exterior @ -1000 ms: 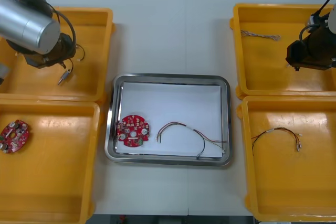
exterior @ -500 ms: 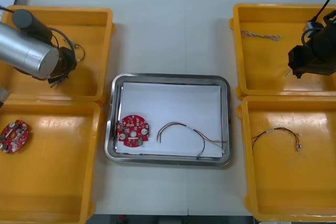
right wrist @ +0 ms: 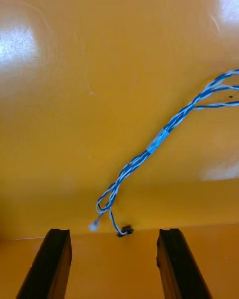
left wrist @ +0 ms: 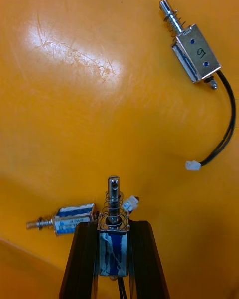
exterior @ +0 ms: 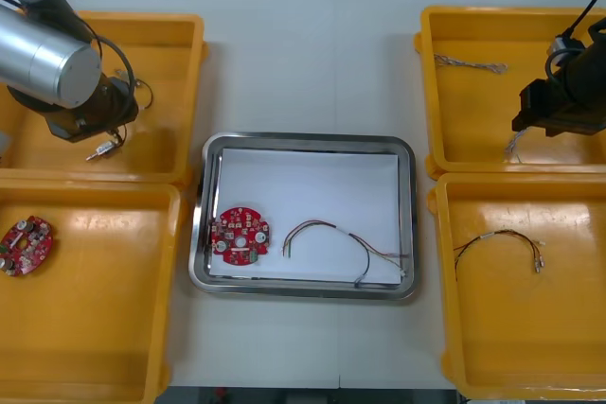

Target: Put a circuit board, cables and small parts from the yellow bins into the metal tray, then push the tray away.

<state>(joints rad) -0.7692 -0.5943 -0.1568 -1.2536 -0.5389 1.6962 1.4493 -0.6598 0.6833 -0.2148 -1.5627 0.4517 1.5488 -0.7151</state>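
Left of the metal tray (exterior: pixel 303 139), in the far-left yellow bin (exterior: pixel 180 92), the left gripper (left wrist: pixel 113 234) clamps a small metal part (left wrist: pixel 113 219). Right of the tray, the right gripper (right wrist: pixel 114 234) hangs spread open over a twisted blue and white cable (right wrist: pixel 159 139). Inside the tray lie a red circuit board (exterior: pixel 239 234) and a thin cable (exterior: pixel 350 238).

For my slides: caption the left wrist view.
Left hand shut on a small metal part in the yellow bin; two other parts lie loose nearby.

Left gripper (left wrist: pixel 113 230), small metal part (exterior: pixel 101 148): new position.
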